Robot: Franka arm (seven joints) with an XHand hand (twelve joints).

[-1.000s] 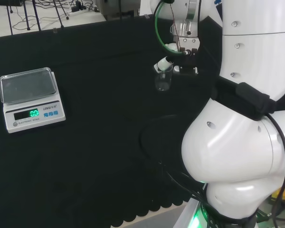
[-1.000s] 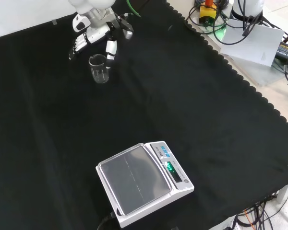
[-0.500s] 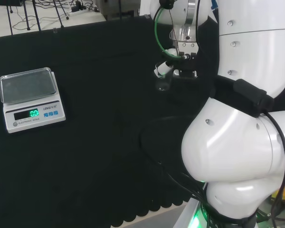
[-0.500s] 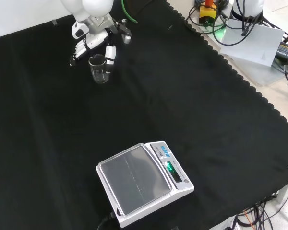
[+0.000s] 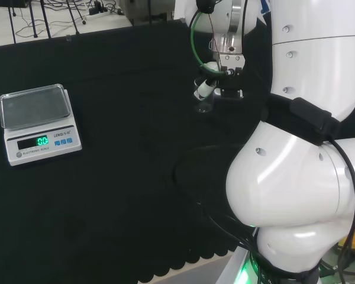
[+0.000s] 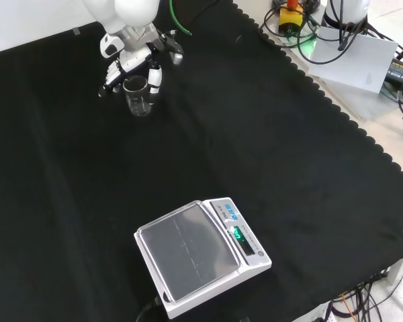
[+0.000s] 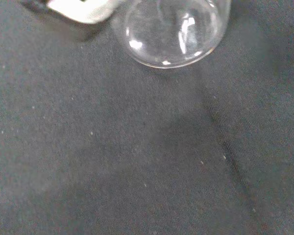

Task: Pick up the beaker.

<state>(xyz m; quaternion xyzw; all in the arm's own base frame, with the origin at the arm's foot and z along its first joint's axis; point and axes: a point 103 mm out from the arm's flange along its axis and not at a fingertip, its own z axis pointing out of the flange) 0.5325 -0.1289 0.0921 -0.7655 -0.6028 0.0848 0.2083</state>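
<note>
Clear glass beaker upright on the black cloth, toward the far edge of the bench in the front view, well apart from the scale near the near edge. Empty, to judge by the wrist view, with the round base flat on the cloth

Hand right against the beaker from behind: fingers down one side of the glass, thumb down the other, the rim between them. Spread around the beaker rather than pressed together; closed onto the wall or a hair short of it, cannot tell. In the head view, a white fingertip just above the faint glass, with the big white arm at the right

Not lifted, by the look of it; grasp probably just forming

Risks from here: smooth glass slipping out if raised before both sides bear on it; a push from one side alone tipping the beaker or sliding it across the cloth; a hold too near the rim leaving it free to swing or drop
</note>
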